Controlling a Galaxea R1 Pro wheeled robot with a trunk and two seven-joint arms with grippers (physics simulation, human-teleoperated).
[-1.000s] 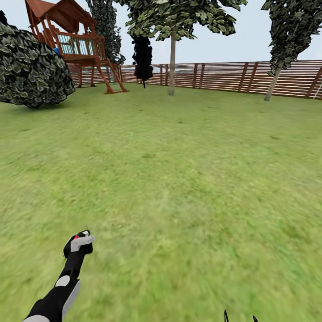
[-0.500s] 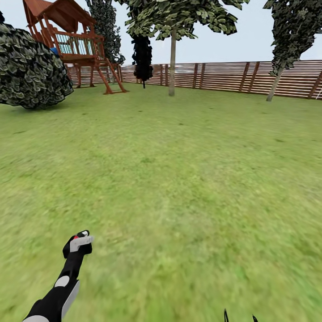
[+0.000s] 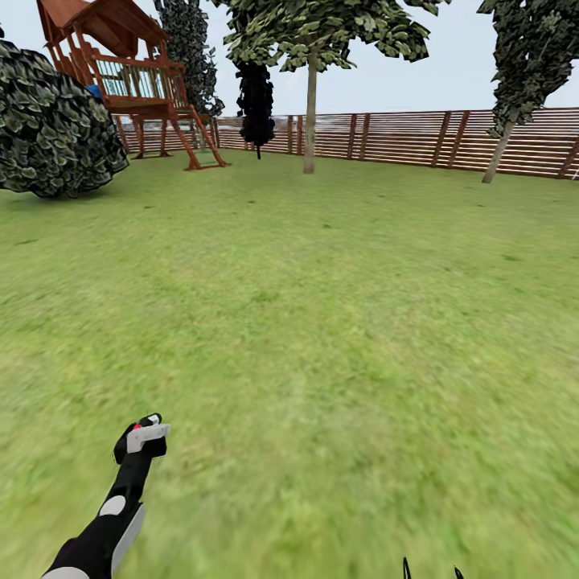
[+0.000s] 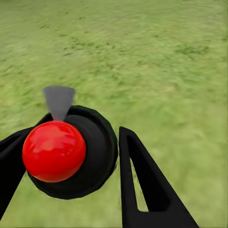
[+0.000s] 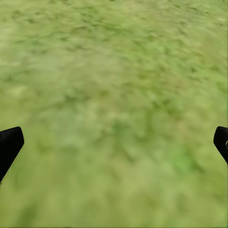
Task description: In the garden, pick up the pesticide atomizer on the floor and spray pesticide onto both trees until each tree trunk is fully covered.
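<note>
My left gripper (image 3: 138, 444) is low at the left in the head view, shut on the pesticide atomizer (image 3: 145, 434), a black body with a red ball top and a grey nozzle. The left wrist view has the atomizer (image 4: 71, 152) sitting between the two black fingers (image 4: 142, 185) over the grass. My right gripper (image 3: 432, 572) peeks in at the bottom edge, open and empty, and its fingertips (image 5: 9, 145) stand wide apart over bare lawn. Two trees stand far off by the fence: one trunk (image 3: 310, 112) straight ahead, and a leaning trunk (image 3: 498, 153) at the right.
A wide green lawn (image 3: 322, 322) stretches to a brown slat fence (image 3: 402, 137). A big dark round bush (image 3: 52, 121) and a red wooden play tower (image 3: 137, 80) stand at the far left. A small dark tree (image 3: 257, 100) stands by the fence.
The whole view has drifted slightly, with the bush and play tower sliding left: the camera has moved. Both arms hold the same pose, and the atomizer stays gripped.
</note>
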